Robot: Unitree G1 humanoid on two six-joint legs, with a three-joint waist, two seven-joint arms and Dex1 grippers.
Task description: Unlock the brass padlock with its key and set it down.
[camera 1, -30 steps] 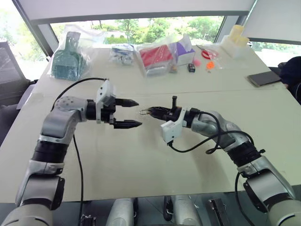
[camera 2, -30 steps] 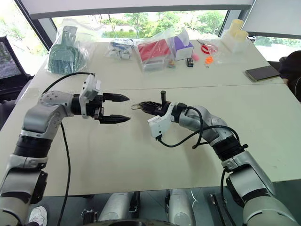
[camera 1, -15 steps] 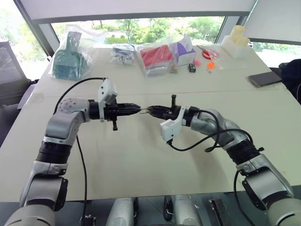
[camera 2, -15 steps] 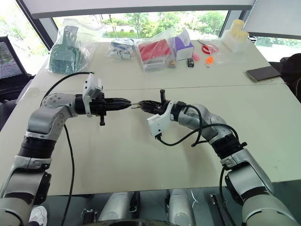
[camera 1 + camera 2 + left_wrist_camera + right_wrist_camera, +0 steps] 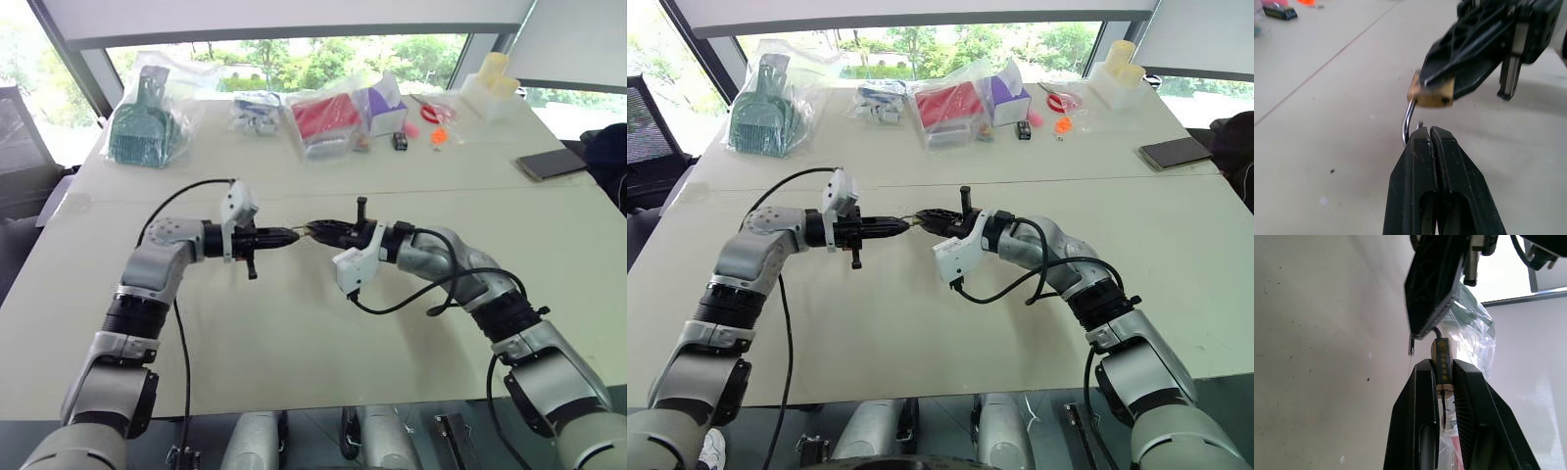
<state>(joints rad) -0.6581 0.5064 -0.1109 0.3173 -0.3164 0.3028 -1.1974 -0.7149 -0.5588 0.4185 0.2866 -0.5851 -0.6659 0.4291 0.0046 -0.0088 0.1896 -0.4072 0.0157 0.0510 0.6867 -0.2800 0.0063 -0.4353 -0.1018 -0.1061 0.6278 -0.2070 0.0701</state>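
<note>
The brass padlock (image 5: 1431, 93) hangs in the air over the middle of the table, its pale-gold body pinched by my right gripper (image 5: 1442, 367), which is shut on it. Its silvery shackle (image 5: 1406, 122) stands swung open and points toward my left gripper (image 5: 1430, 133). That gripper is shut, and the bend of the shackle disappears behind its tips. In the head view the two grippers meet tip to tip at the padlock (image 5: 305, 232). A thin metal sliver under the lock body between my right fingers (image 5: 1469, 396) may be the key; I cannot tell for sure.
Along the table's far edge lie a bagged green item (image 5: 147, 122), a bagged red box (image 5: 326, 119), a purple box (image 5: 384, 106), a small dark item (image 5: 399, 141), pink and orange clutter (image 5: 436, 122) and white containers (image 5: 490, 88). A dark flat pad (image 5: 551, 163) lies at the right.
My left gripper went from wide open to shut and moved right and slightly down until its tips met the padlock's shackle. The right arm and the padlock stayed put.
</note>
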